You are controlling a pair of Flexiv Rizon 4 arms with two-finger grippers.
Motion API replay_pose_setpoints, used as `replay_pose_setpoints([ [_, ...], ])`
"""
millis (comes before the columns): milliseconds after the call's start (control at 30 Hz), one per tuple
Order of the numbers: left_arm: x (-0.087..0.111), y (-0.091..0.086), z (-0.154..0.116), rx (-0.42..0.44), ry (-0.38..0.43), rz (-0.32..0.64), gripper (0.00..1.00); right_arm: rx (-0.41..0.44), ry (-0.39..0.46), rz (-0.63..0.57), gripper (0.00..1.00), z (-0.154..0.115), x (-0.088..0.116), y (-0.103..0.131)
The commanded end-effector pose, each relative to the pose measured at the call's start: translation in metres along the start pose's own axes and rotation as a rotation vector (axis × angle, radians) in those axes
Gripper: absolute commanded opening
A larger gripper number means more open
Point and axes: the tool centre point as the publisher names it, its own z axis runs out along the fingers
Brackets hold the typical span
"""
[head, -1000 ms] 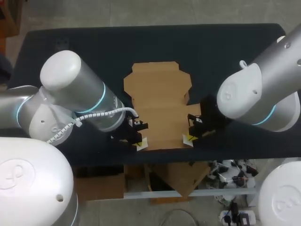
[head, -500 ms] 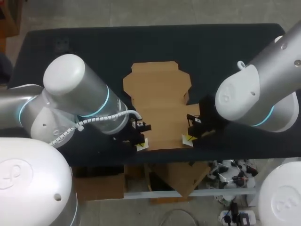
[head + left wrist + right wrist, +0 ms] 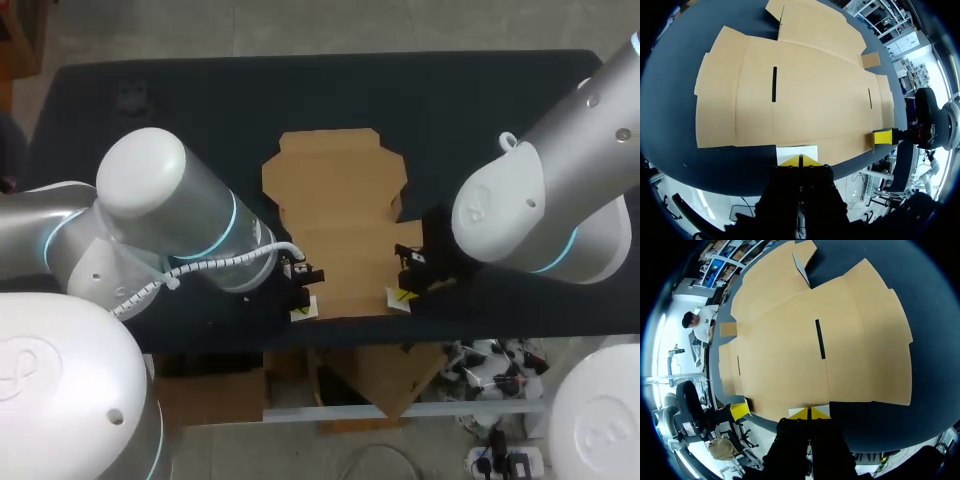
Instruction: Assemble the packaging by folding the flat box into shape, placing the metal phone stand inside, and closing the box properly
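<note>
Head view: left arm (image 3: 170, 215) edged toward flat box (image 3: 340, 215).

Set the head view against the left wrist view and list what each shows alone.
Head view only: the left arm with its grey links and the white coiled cable along it. Left wrist view only: two dark slots cut in the cardboard. Both: the flat box lying unfolded on the table, with the right gripper at its near edge.
</note>
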Motion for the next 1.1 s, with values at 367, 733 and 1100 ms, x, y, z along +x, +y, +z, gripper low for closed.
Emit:
replay_pose_setpoints([
  [367, 0.002, -0.001, 0.011, 0.006, -0.012, 0.006, 0.00, -0.024, -0.054, 0.024, 0.00, 0.012, 0.004, -0.003],
  [733, 0.002, -0.003, 0.014, 0.003, -0.021, 0.006, 0.00, -0.014, -0.059, 0.033, 0.00, 0.021, 0.001, -0.002],
  [1100, -0.001, -0.001, 0.015, 0.016, -0.036, 0.006, 0.00, -0.028, -0.073, 0.043, 0.00, 0.023, 0.000, -0.004],
])
